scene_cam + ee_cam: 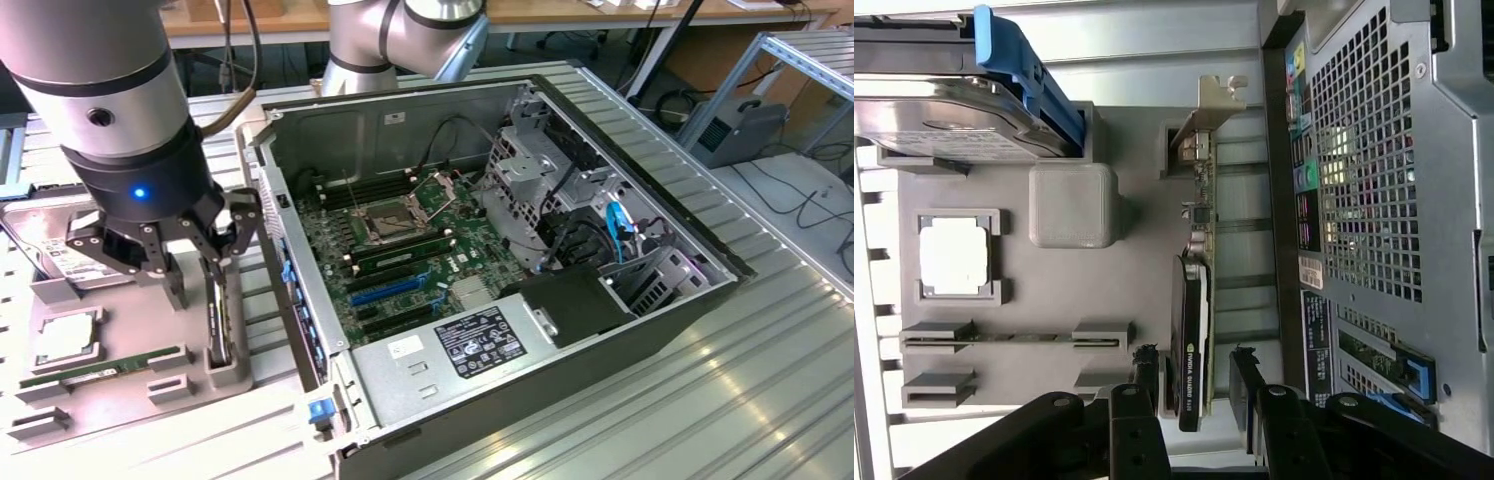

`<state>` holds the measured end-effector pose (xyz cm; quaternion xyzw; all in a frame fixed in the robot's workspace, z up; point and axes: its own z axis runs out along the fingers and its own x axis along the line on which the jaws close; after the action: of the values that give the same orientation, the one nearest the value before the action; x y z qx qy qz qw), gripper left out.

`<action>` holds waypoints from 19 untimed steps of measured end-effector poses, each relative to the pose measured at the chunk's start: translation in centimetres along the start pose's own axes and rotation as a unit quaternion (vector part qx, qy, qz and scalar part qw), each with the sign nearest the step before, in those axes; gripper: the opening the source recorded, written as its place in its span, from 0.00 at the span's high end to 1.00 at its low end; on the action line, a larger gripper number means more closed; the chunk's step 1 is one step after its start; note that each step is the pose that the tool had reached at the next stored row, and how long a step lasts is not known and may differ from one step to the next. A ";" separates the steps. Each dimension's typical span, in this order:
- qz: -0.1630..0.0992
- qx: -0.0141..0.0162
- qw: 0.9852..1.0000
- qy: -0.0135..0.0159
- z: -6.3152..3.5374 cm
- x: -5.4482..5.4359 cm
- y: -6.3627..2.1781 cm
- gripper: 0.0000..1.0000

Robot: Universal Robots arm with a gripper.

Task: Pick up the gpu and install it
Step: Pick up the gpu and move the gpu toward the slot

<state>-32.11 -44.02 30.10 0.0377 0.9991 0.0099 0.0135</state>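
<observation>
The gpu (216, 322) stands on edge in a slot of the grey parts holder (120, 395), at the exterior view's left beside the open computer case (694, 300). In the wrist view the gpu (1194, 300) shows a dark face, a green board and a silver end bracket (1211, 108). My gripper (200, 272) hangs just above it. The gripper (1194, 378) is open. One fingertip (1146, 372) is on each side of the card's dark end, with a gap to the card on both sides. Nothing is held.
The holder also carries a hard drive (944, 125) with a blue clip, a CPU (954, 255) and a RAM stick (1014, 338). The case lies open, showing the motherboard (400, 250) and its blue slots (387, 290). Its perforated rear wall (1374, 160) stands close beside the gpu.
</observation>
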 end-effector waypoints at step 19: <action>0.000 0.000 1.000 0.000 1.28 0.0 -0.03 0.58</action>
<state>-32.11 -44.02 28.81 0.0377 0.9991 0.0099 0.0135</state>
